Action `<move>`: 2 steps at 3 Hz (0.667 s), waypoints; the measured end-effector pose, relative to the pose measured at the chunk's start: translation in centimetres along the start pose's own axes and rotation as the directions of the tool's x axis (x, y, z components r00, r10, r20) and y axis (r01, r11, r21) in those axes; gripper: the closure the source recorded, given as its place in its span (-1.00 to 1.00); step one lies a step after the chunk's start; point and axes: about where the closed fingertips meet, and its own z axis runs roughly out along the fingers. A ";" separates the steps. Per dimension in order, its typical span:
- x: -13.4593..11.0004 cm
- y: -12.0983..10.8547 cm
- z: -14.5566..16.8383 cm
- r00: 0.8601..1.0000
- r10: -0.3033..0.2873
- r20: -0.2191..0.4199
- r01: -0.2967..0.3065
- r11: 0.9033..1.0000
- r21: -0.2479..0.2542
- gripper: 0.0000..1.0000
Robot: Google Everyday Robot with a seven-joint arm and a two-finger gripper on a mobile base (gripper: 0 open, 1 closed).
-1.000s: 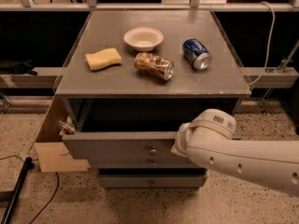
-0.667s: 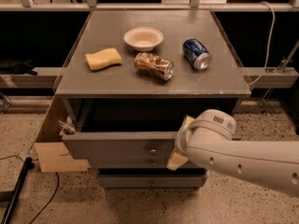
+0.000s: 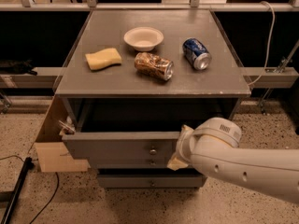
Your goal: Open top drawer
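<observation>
The drawer [image 3: 117, 147] sits directly under the table [image 3: 112, 84] top and already stands partly out of the carcass: a dark gap shows between its front panel and the table's front edge, and its left side wall is visible running back into the frame. I judge the step in hand to be taking hold of the drawer, not yet the pull itself. The claw [image 3: 179, 149] is in front of the drawer front, a little right of the knob, with the white arm [image 3: 243, 167] coming in from the lower right; whether the claw is open, closed or gripping the panel I cannot tell, since the wrist hides it. It is not on the knob [image 3: 153, 150], which sits free at the centre of the panel. The drawer's front faces the camera, and the panel's long axis runs left to right, parallel to the table's front edge and about level; its travel is at right angles to that, straight out toward the viewer. The next move, as I read it, calls for a steady draw along that line, because a pull applied off centre could skew the drawer and jam it. The bowl [image 3: 143, 38] and the other things on top are well apart from the work.
</observation>
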 end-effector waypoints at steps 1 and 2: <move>1.5 2.3 0.6 0.999 0.039 0.027 -0.038 0.999 -0.039 -0.18; 1.0 1.9 -0.3 0.999 0.039 0.027 -0.038 0.999 -0.039 0.45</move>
